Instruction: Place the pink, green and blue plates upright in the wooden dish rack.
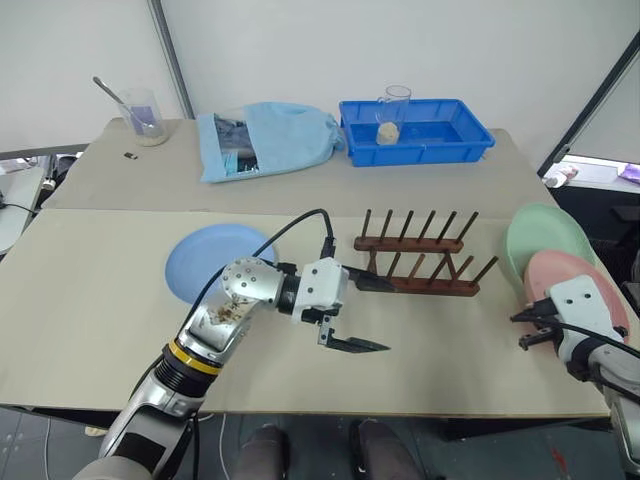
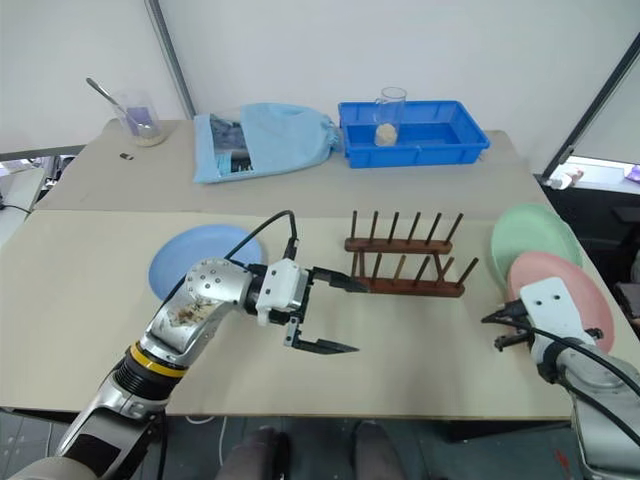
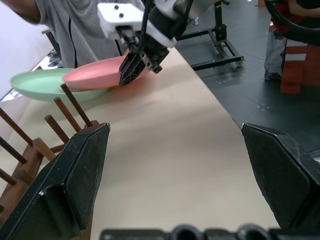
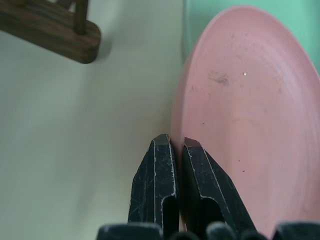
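1. My right gripper (image 4: 176, 150), at the lower right of the frame, is clamped on the near rim of the pink plate (image 4: 250, 125), a thin edge hold, probably so the plate can be tipped upright.
2. The pink plate overlaps the green plate (image 1: 545, 235) behind it.
3. My left gripper (image 1: 365, 315), jaws spread wide and empty, hangs at centre, beside the rack (image 1: 418, 265).
4. The blue plate (image 1: 205, 258) lies flat, left of centre.

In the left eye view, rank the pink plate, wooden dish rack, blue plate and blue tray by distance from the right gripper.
1. pink plate, at the right gripper
2. wooden dish rack, table middle
3. blue tray, far edge
4. blue plate, left side
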Motion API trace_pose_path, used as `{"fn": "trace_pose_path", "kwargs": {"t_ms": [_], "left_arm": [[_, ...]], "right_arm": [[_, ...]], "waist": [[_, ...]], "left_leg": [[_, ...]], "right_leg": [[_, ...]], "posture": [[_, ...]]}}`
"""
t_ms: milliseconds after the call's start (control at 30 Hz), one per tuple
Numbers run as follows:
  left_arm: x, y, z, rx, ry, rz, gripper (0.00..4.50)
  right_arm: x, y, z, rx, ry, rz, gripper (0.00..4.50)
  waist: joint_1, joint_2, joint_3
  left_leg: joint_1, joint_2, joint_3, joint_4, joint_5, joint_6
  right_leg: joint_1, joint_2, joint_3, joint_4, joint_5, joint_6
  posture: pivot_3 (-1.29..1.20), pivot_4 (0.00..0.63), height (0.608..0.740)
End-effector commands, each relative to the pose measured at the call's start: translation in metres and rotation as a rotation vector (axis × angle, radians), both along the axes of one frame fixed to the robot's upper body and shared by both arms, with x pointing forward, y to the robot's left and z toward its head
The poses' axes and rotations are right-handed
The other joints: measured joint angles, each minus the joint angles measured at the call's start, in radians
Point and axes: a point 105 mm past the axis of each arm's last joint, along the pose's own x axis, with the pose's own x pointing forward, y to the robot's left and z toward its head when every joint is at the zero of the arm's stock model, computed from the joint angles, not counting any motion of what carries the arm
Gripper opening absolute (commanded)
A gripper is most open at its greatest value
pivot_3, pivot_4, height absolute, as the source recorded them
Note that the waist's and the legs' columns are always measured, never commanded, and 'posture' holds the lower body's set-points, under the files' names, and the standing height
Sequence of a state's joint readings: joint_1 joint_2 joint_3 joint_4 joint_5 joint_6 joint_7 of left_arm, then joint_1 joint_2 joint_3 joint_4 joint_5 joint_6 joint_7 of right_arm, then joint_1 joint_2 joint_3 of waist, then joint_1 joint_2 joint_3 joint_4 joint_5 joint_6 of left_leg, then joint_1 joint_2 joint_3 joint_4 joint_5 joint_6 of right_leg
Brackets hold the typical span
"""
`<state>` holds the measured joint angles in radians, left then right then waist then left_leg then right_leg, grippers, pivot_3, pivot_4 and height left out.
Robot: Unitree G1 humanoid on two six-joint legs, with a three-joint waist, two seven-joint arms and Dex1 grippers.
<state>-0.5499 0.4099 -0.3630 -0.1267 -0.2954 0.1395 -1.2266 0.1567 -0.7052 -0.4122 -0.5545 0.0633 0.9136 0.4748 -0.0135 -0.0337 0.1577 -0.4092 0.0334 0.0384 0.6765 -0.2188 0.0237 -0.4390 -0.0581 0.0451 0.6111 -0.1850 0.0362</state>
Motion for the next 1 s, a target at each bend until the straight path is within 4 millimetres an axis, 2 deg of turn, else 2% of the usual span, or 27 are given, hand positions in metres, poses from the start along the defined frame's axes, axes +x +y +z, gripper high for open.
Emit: {"fn": "trace_pose_path", "kwargs": {"t_ms": [33,167,267,400,500,567,700,1000], "left_arm": [[0.001,0.007,0.015,-0.042,-0.023,0.025,4.5],[0.004,0.017,0.022,-0.057,0.004,0.066,4.5],[0.007,0.023,0.03,-0.089,0.031,0.097,4.5],[0.009,0.029,0.039,-0.132,0.039,0.105,4.5],[0.009,0.032,0.047,-0.17,0.048,0.106,4.5],[0.009,0.032,0.053,-0.2,0.049,0.104,4.5],[0.003,0.032,0.062,-0.209,0.075,0.068,4.5],[-0.012,0.042,0.074,-0.159,0.123,-0.018,4.5]], "right_arm": [[-0.006,-0.003,0.056,-0.118,-0.134,0.019,0.05],[-0.005,0.013,0.106,-0.149,-0.242,0.128,0.05],[0.005,0.038,0.139,-0.084,-0.346,0.302,0.05],[0.014,0.07,0.178,0.185,-0.523,0.504,0.05],[0.014,0.082,0.197,0.463,-0.558,0.618,0.05],[0.015,0.083,0.203,0.654,-0.537,0.659,0.05],[0.019,0.081,0.196,0.844,-0.454,0.679,0.05],[0.027,0.066,0.175,1.016,-0.321,0.618,0.05]], "waist": [[0.0,0.001,0.001],[-0.002,0.001,0.001],[-0.005,0.001,0.002],[-0.005,0.0,0.003],[-0.001,0.0,0.003],[0.003,0.0,0.003],[0.009,0.0,0.003],[0.0,0.001,0.003]], "left_leg": [[0.0,0.0,0.0,0.0,0.0,0.0],[0.001,0.0,0.0,0.0,0.0,0.0],[0.002,0.0,0.0,0.0,0.0,0.0],[0.002,0.001,-0.001,0.0,0.0,0.0],[0.0,0.0,-0.002,0.0,0.0,0.0],[-0.002,0.0,-0.003,0.0,0.0,0.0],[-0.005,-0.002,-0.004,0.0,-0.001,0.003],[-0.005,-0.002,-0.004,0.0,-0.004,0.008]], "right_leg": [[0.0,0.0,0.0,0.0,0.0,0.0],[0.0,0.0,0.0,0.0,0.0,0.0],[0.001,0.0,0.0,0.0,0.0,0.0],[0.001,0.001,0.0,0.0,0.0,0.0],[0.001,0.001,0.0,0.0,0.0,0.0],[0.0,0.001,0.0,-0.001,0.0,0.0],[0.0,0.0,-0.001,-0.002,0.002,-0.001],[-0.001,0.001,-0.001,-0.001,0.001,0.002]], "posture": [[0.0,0.15,0.74],[0.0,0.15,0.74],[0.0,0.15,0.74],[0.0,0.15,0.74],[0.0,0.15,0.74],[0.0,0.15,0.74],[0.0,0.15,0.74],[0.0,0.15,0.74]]}}
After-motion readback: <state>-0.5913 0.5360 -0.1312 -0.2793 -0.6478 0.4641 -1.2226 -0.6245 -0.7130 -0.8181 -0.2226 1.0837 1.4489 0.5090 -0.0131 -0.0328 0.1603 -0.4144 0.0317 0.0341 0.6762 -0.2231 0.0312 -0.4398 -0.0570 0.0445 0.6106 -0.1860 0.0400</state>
